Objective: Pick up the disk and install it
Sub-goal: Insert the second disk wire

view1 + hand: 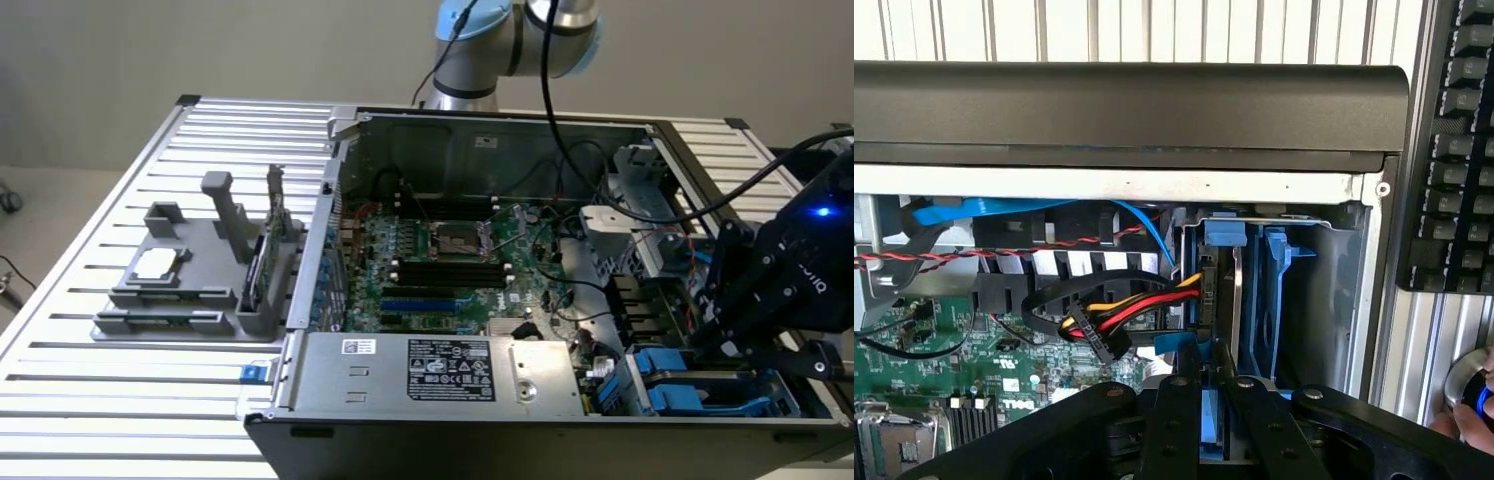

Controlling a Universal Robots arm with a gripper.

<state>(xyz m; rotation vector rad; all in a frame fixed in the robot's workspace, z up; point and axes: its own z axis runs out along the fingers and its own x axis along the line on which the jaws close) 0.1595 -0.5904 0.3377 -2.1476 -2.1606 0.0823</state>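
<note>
My black two-fingered gripper (747, 355) hangs low over the near corner of the open grey tower computer case (400, 420), at the exterior view's right, directly above the drive bays; I judge I am here because this is where a drive belongs. In the wrist view my black fingers (1179, 425) stand close on either side of a narrow blue strip (1212, 435), and I take it they are pinched on the blue plastic carrier edge of the disk (694, 395), though the silver body and its label are not to be made out, so I hold that loosely. The disk seems to stand on edge, down in the blue-railed bay (1274, 300) beside the case wall, which suits a part that slides in along guides rather than lying flat. The exterior view gives me the wider layout: the green motherboard (441, 250) with its square processor socket in the middle, the big grey metal power supply box (441, 375) with a white sticker along the near edge, and a grey plastic fixture rack (200, 270) well apart on the slatted aluminium table (80, 380). The wrist view gives what that one hides behind my arm: the bundle of red, yellow and black power wires (1124, 310) ending in a black plug just beside the bay, a blue flat data cable (994, 212) above it, and a black keyboard (1464, 150) lying outside the case.
</note>
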